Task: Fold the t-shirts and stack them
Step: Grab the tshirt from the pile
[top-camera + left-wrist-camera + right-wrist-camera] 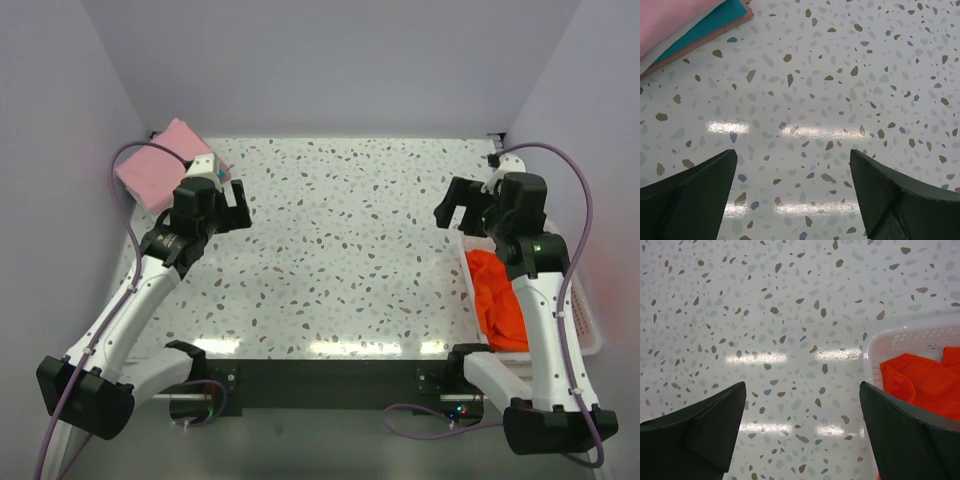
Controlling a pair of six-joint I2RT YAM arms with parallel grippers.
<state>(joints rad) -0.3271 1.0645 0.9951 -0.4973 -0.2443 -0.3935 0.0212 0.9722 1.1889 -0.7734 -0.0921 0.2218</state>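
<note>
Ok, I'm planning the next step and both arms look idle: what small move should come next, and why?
Probably shift the right gripper over the orange shirt, crumpled in the white basket beside it. Its jaws stand open and empty, and the pink and teal shirts already lie folded at the far left.

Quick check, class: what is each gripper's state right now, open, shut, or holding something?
Left gripper: open, holding nothing.
Right gripper: open, holding nothing.

Counter point(340, 250): white terrazzo top, speckled brown, grey and blue, glossy with light reflections.
Basket point(902, 335): white plastic mesh, at the right edge.
Walls point(330, 60): pale lavender, along three sides.
</note>
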